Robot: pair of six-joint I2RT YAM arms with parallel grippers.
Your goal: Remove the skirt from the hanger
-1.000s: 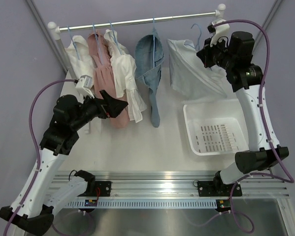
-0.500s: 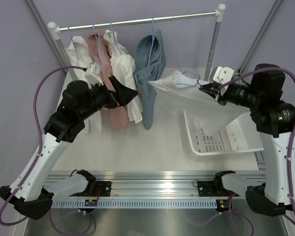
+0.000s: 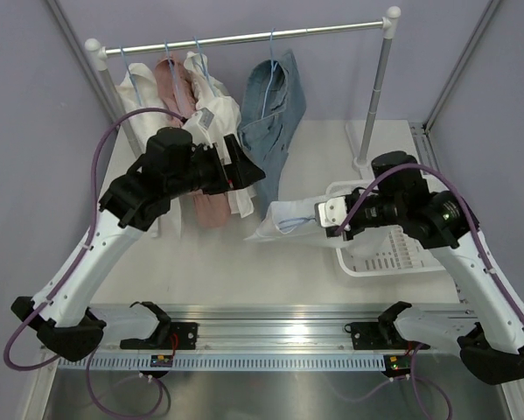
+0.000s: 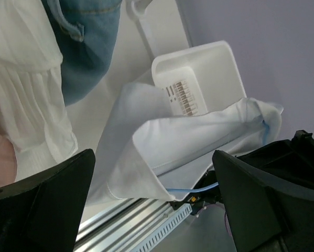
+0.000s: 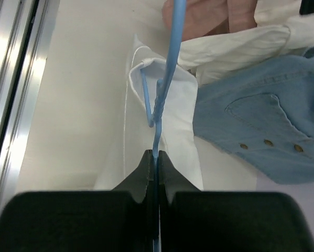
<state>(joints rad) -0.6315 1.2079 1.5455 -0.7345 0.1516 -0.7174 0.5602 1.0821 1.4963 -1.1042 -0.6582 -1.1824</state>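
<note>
- Right hand (image 5: pixel 155 157): fingers pressed fully together on the stem of the blue hanger (image 5: pixel 170 58), which it holds high over the table (image 3: pixel 323 157), off the rail (image 3: pixel 244 38).
- Skirt (image 3: pixel 283 220): white, hung on that hanger, with its loose cloth hanging in the air between the two arms, partly over the basket (image 3: pixel 419 265).
- Left hand (image 3: pixel 248 172): fingers spread as wide as they go and holding nothing. It sits up beside the hanging clothes (image 3: pixel 218 122) and faces down toward the skirt.
- Step in hand, as judged: bring the left hand down to the skirt and draw it off the hanger.
- The grip is best taken on the cloth alone, at the waistband near one end of the hanger, not on the wire.
- The pull should run along the hanger's arm while the right hand stays firm.
- Risk: the jeans (image 3: pixel 275 122) and the white blouse hang close to the left hand and may catch it on the way down.
</note>
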